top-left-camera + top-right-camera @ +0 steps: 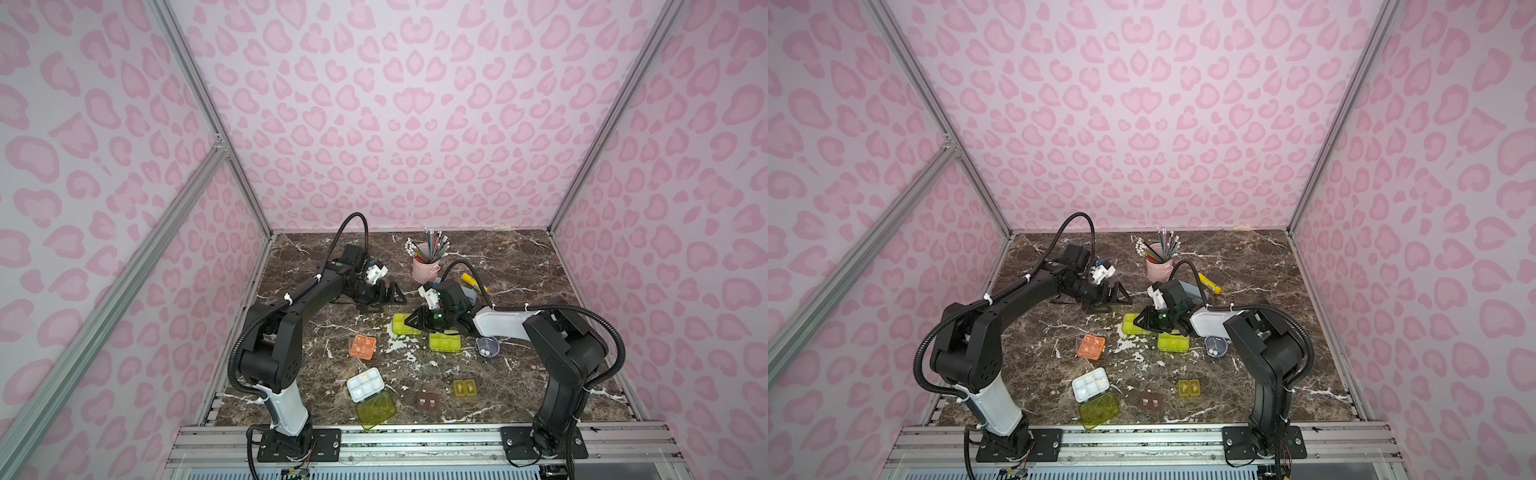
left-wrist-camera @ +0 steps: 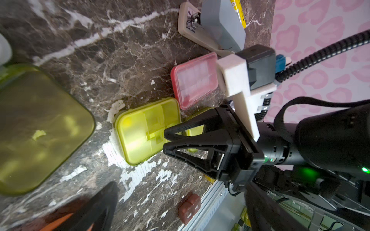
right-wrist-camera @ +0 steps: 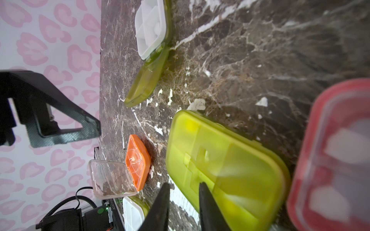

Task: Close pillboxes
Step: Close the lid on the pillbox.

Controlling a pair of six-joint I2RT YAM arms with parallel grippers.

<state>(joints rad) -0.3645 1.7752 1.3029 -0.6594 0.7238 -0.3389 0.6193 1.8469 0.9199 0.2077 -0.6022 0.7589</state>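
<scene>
- Near frame centre, the right pincer (image 1: 410, 321), narrowly open and empty, hangs over a shut yellow-green pillbox (image 1: 400, 326).
- Further left, the left pincer (image 1: 380, 300) gapes wide, empty.
- Lower left of centre, a white pillbox (image 1: 365, 385) lies open.

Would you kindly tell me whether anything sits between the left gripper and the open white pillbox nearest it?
Nothing visible does. The open left gripper hangs near that pillbox, whose yellow-green lid lies flipped open on the marble table; only bare table shows between them in the right wrist view.
</scene>
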